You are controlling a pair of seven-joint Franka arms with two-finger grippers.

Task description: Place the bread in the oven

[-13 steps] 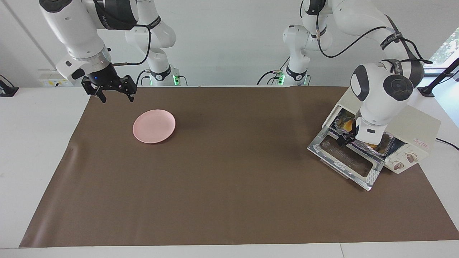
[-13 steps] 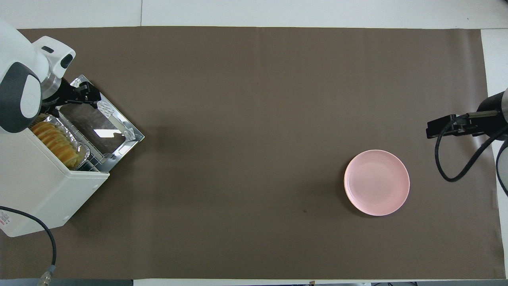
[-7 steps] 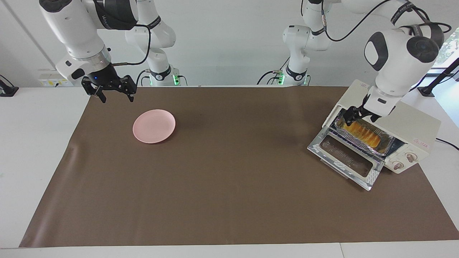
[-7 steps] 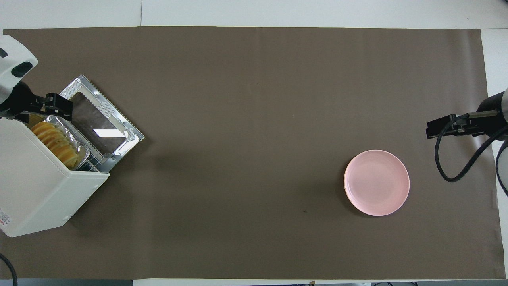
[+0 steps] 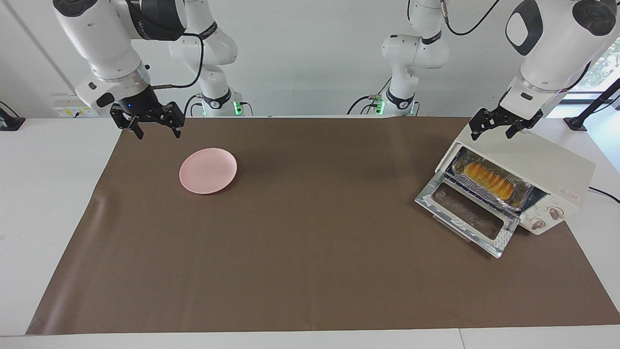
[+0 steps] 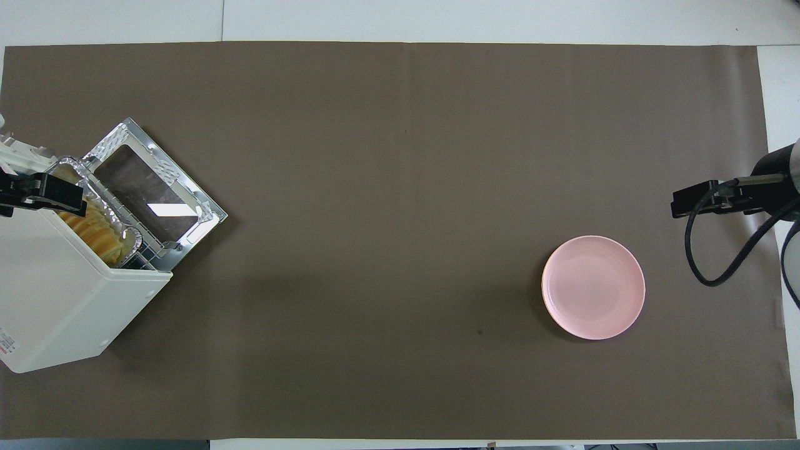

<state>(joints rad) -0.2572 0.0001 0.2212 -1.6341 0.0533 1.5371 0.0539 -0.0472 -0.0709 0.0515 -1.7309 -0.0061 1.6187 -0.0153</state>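
The cream-white oven (image 5: 542, 165) (image 6: 56, 294) stands at the left arm's end of the table, its glass door (image 5: 467, 213) (image 6: 153, 187) folded down flat. Inside, on the wire rack, the yellow-orange bread (image 5: 488, 180) (image 6: 100, 228) lies in a crinkled foil tray (image 5: 518, 198) (image 6: 125, 234). My left gripper (image 5: 499, 127) (image 6: 37, 194) hangs open and empty above the oven's top. My right gripper (image 5: 153, 127) (image 6: 703, 205) waits open and empty in the air at the right arm's end, above the mat's edge near the pink plate.
A round pink plate (image 5: 208, 170) (image 6: 593, 287) lies bare on the brown mat (image 5: 310, 242) (image 6: 400, 187) toward the right arm's end. The oven's two knobs (image 5: 546, 218) face away from the robots. A black cable (image 5: 605, 193) trails from the oven.
My left gripper has risen out of the oven's mouth, away from the bread and tray, and now hangs above the oven's top. The right arm has not moved.
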